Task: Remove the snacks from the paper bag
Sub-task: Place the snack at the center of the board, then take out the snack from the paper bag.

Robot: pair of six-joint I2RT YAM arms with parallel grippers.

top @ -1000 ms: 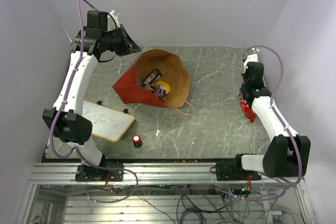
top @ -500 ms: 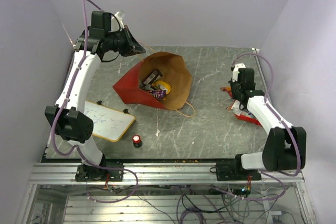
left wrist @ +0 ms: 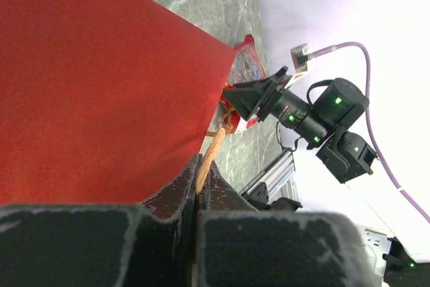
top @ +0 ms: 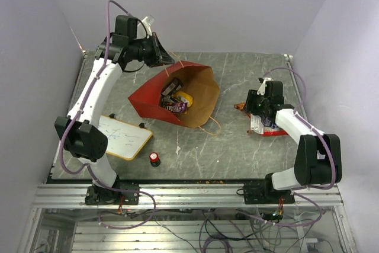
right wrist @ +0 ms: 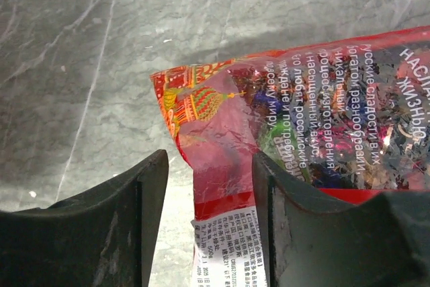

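Snacks (top: pixel 175 98) inside tilted red paper bag (top: pixel 145 98)

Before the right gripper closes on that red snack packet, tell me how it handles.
The red snack packet likely flops: its film looks thin and crinkled. Its glossy skin may slip from the right gripper. Lying flat on the table, it should slide, not roll.

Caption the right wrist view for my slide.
Right pincer open around the end of the red snack packet on the grey table.
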